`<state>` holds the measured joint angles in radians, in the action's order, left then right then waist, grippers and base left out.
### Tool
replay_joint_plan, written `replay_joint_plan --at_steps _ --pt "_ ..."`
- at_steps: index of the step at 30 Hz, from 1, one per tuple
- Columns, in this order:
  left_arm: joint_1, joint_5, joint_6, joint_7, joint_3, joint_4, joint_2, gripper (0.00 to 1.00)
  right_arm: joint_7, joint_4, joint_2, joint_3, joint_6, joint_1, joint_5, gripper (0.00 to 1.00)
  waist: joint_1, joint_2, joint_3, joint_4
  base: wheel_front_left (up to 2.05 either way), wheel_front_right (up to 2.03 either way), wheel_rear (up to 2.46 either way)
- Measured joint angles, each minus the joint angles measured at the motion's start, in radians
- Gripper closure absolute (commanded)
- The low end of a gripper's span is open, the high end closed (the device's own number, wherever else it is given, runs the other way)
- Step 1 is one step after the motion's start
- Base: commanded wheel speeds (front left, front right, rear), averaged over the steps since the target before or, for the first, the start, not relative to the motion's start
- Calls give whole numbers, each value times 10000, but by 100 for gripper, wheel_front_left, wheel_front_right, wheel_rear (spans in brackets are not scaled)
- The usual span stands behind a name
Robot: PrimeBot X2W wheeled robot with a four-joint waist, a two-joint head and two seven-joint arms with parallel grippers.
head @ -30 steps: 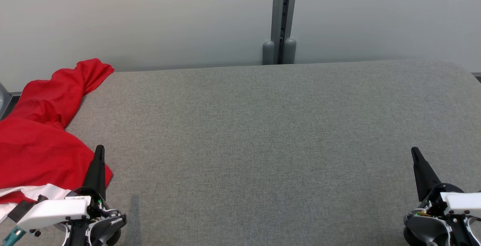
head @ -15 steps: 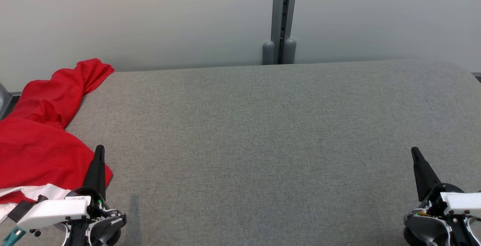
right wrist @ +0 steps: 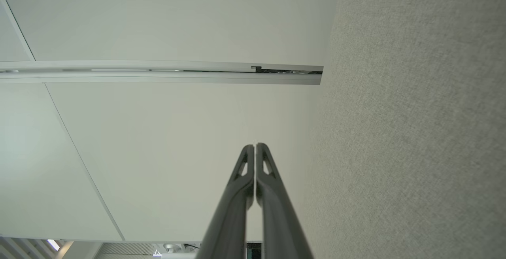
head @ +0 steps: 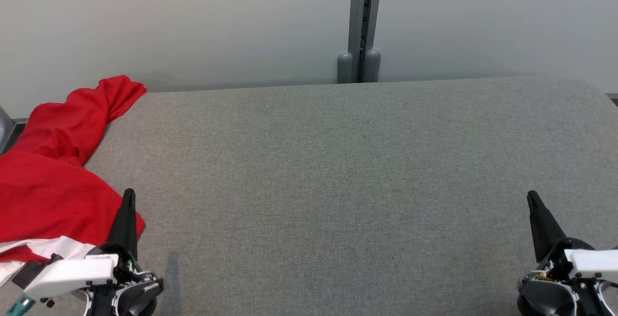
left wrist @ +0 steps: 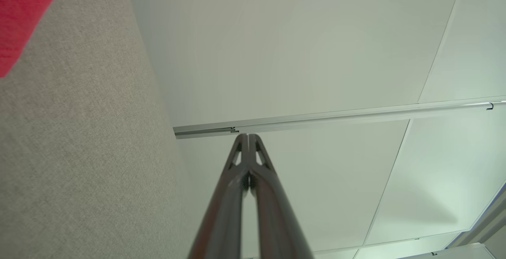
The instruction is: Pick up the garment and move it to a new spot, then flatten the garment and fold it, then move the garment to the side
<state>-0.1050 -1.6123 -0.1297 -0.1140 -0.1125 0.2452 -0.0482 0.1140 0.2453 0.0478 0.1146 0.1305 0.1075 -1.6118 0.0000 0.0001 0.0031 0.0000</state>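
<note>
Head view: garment partly beyond the left frame edge.

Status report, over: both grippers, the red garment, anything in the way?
Left gripper shut, empty, near the red garment. Right gripper shut, empty, far right. Garment crumpled at the table left edge, not yet picked up. No obstruction seen.

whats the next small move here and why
Probably open the left gripper and ease it left onto the red garment. Both grippers are shut and hold nothing; the garment lies rumpled at the left end of the grey table, right beside the left gripper, while the right gripper sits far off at the other side.
</note>
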Motion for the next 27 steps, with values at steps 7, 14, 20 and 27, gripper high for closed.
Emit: replay_joint_plan --at_steps 7,14,20,27 --pt "606 0 29 52 65 502 199 0 -13 454 -213 -54 -17 -505 0 0 0 0 3 1 0 0 0" --pt "602 25 35 412 265 408 209 0 -307 240 -211 -403 -31 -480 35 0 0 -1 10 8 0 0 0" --pt "563 311 35 740 401 201 199 0 -663 -33 -174 -742 -31 -332 290 0 0 0 27 12 0 0 0" --pt "548 1248 33 1045 476 -17 178 0 -1005 -249 -44 -1154 -31 -147 773 0 0 0 45 5 0 0 0"
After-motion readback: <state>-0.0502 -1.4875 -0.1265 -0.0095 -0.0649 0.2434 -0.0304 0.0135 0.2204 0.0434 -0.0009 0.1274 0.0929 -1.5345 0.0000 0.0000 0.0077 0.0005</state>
